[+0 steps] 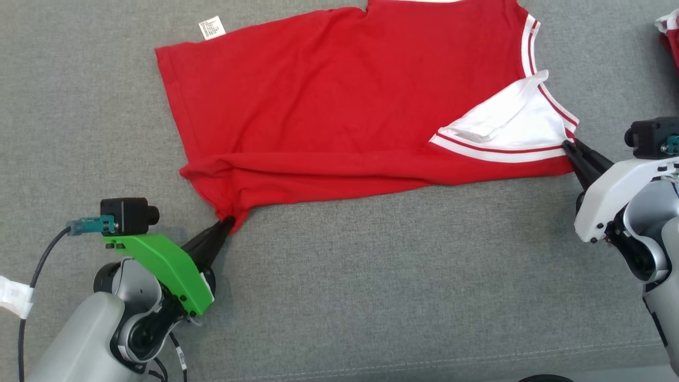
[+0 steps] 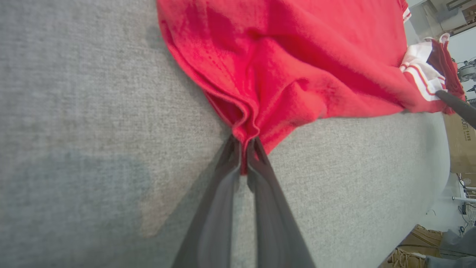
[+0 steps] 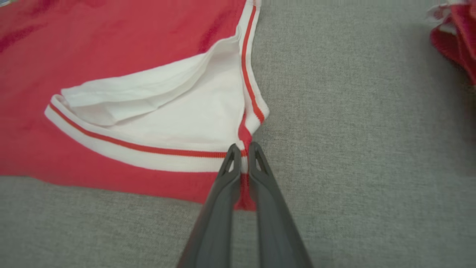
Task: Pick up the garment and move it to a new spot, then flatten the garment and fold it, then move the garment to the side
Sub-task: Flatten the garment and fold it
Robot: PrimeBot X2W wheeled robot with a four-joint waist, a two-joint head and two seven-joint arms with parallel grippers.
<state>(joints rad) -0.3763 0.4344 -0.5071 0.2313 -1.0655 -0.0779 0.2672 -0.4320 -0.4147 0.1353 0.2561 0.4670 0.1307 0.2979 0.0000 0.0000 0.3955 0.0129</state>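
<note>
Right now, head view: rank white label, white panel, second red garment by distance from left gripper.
1. white label, upper left, above the left gripper.
2. white panel, right end of the red shirt.
3. second red garment, top right corner.

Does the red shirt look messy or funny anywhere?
The red shirt with white striped trim lies skewed on the grey fabric surface, its near edge bunched into a ridge. The left gripper and right gripper each pinch a corner.
</note>
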